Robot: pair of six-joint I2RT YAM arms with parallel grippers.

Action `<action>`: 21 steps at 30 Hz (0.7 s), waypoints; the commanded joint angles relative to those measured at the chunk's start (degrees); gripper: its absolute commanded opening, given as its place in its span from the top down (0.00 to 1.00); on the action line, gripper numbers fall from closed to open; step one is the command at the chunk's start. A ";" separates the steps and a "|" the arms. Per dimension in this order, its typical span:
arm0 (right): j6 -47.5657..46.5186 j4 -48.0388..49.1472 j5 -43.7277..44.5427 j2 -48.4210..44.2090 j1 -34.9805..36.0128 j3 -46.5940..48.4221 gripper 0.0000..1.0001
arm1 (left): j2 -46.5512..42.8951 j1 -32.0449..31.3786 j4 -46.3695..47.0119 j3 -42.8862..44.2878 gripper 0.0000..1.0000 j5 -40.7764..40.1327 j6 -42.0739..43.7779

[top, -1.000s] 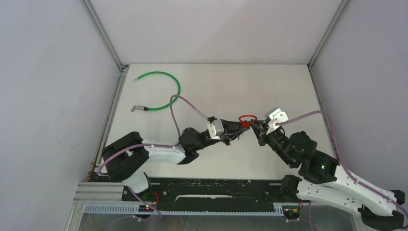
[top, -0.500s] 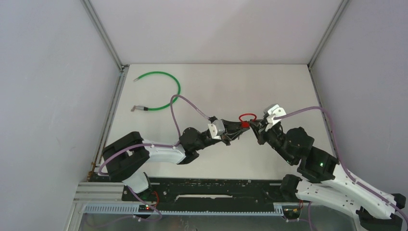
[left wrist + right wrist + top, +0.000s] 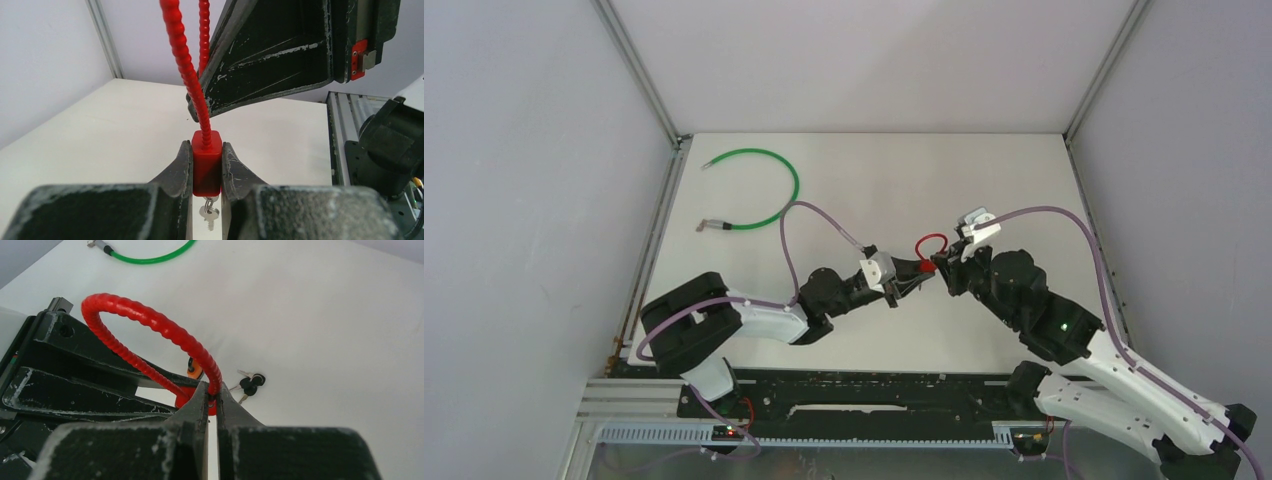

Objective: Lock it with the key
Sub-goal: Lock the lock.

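Lock (image 3: 206,162) between fingers (image 3: 176,170), cable (image 3: 796,185) behind-left

Right hand (image 3: 212,394) pinches red cable lock (image 3: 150,321); keys (image 3: 250,382) apparently lie beyond.

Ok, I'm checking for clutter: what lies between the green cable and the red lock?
Top view: only the left arm's purple wire crosses between green cable and red lock; otherwise bare table.

The top view looks down from above and behind both arms (image 3: 764,318) onto the whole table (image 3: 874,180). Each wrist camera sits close behind its own fingers (image 3: 177,172); the two face each other and share the lock (image 3: 206,165) between them.
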 commanded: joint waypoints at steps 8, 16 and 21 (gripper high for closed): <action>4.05 1.59 -8.31 -6.34 -0.01 -10.71 0.98 | -1.17 -0.11 18.82 0.01 1.00 0.83 -2.81; 0.35 5.20 -9.84 -15.79 0.23 -10.74 0.59 | -1.12 -0.03 18.87 0.34 1.00 -5.99 -6.59; -1.03 8.79 -10.64 -23.17 0.32 -12.42 0.53 | -1.56 0.02 18.89 -0.01 1.00 -13.60 -9.74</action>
